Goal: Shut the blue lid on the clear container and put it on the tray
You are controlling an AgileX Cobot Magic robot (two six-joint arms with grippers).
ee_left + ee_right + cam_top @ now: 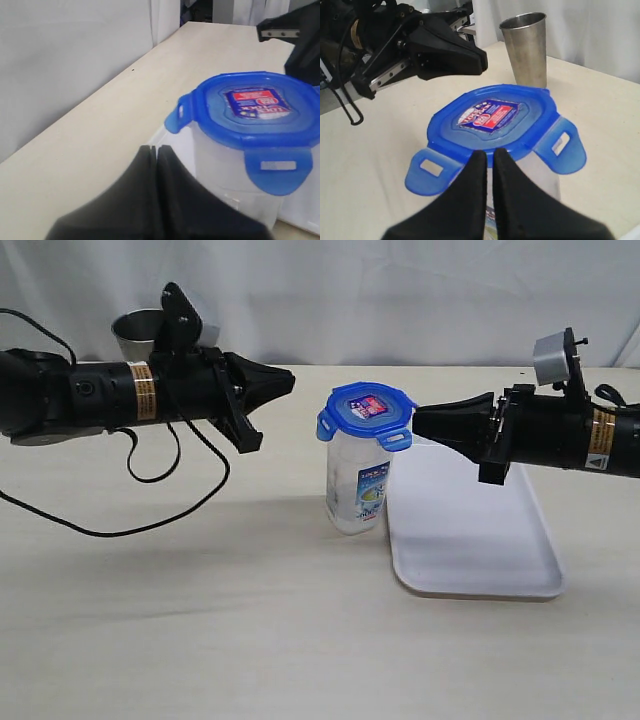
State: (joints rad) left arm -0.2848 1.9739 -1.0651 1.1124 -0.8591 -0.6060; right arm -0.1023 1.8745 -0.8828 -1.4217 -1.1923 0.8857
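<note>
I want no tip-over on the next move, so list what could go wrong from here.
1. The clear container is tall and narrow; the left hand and right hand, both shut, sit at lid height, so a sideways push could topple it.
2. The blue lid has its flaps sticking out unlatched; it may shift or come off.
3. The tray rim lies right beside the base; sliding could catch on it.

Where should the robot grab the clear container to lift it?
Probably the narrow middle of the clear container, just below the blue lid, coming in level from the side. It stands upright and tall, and the lid's flaps stick out.
</note>
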